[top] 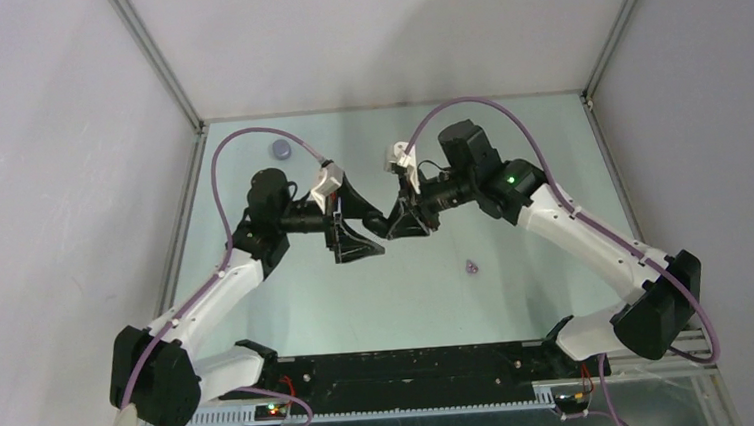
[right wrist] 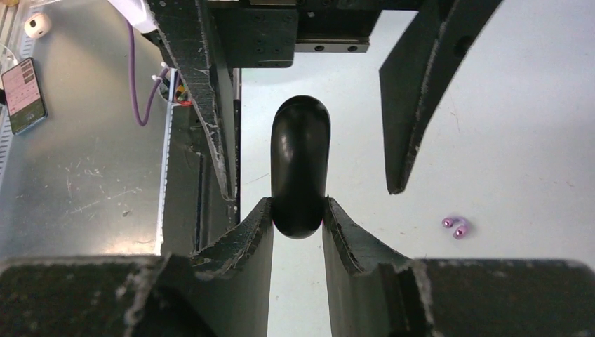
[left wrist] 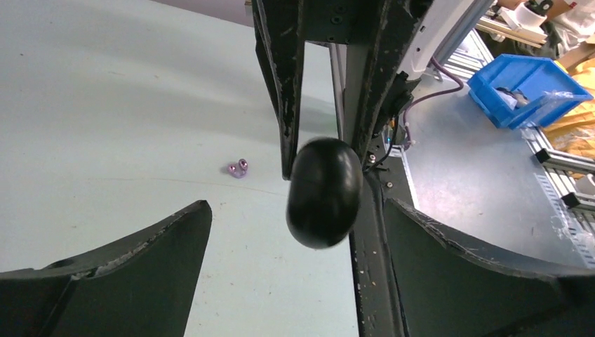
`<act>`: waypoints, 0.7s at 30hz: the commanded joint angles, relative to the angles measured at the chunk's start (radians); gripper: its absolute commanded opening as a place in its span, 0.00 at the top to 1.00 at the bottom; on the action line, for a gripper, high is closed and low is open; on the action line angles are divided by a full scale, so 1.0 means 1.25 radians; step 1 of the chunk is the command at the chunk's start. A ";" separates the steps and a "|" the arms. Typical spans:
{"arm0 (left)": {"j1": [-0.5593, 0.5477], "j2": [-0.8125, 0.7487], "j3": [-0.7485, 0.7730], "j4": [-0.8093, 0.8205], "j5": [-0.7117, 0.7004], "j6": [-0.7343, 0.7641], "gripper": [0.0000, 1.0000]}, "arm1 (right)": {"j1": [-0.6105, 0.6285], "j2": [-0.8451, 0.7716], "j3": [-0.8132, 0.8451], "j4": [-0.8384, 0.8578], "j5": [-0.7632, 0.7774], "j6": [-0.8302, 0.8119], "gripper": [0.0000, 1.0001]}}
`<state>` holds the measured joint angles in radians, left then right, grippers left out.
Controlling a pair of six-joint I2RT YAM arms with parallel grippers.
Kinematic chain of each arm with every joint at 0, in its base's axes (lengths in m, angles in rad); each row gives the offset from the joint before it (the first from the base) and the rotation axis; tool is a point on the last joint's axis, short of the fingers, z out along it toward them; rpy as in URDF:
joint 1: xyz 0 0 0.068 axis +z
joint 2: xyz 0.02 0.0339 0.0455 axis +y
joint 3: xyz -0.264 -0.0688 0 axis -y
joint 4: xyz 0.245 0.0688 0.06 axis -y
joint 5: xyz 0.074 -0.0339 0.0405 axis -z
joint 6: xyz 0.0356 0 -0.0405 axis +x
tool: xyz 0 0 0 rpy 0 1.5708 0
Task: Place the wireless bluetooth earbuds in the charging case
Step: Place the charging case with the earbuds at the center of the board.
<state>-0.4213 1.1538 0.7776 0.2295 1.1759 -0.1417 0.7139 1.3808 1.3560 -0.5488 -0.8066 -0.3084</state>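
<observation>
Two pale lilac earbuds [right wrist: 456, 227] on the table [top: 519, 293], touching each other as a pair. Well apart from both pincers, toward the arm bases and on the right arm's side of the spot where the two pincers meet. Not touched by either pincer.

Right pincer [right wrist: 298, 210] clamped together on the lower end of a glossy black, egg-shaped charging case [right wrist: 299, 161], one finger pressed on each narrow side. Case held off the table, closed as far as can be seen, with its free rounded end pointing toward the left arm.

Left pincer [left wrist: 295, 205] spread wide apart, facing the right one nose to nose. Fingers on either side of the case's free end, with a gap of bare table showing on each side in the right wrist view. Nothing gripped, no contact visible.

By count: two lilac earbuds, lying together; one black charging case; two pincers, one gripping and one spread. Also one small round blue-grey object [top: 279, 150] on the far left part of the table, well apart from everything else, too small to identify. Beyond the table edge, one blue bin [left wrist: 526, 88] in the left wrist view and one phone-like device [right wrist: 23, 95] in the right wrist view.
</observation>
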 commanded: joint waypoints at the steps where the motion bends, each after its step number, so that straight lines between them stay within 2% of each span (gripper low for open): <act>1: 0.001 -0.013 0.035 -0.053 -0.026 0.059 0.01 | -0.042 -0.027 0.021 -0.018 -0.029 -0.028 0.95; 6: 0.015 -0.032 0.058 -0.128 -0.087 0.110 0.00 | -0.130 -0.005 0.031 -0.101 -0.014 -0.137 0.95; 9: 0.032 -0.046 0.064 -0.143 -0.118 0.133 0.01 | -0.182 0.037 0.079 -0.213 -0.012 -0.207 0.95; 15: 0.049 -0.061 0.060 -0.143 -0.144 0.141 0.01 | -0.315 0.166 0.184 -0.362 0.002 -0.331 0.95; 21: 0.050 -0.061 0.060 -0.144 -0.159 0.145 0.01 | -0.387 0.319 0.285 -0.458 0.043 -0.395 0.93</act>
<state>-0.3649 1.0969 0.8139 0.0467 1.0016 0.0090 0.2703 1.7016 1.6283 -0.9943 -0.7879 -0.7025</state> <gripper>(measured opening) 0.994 0.325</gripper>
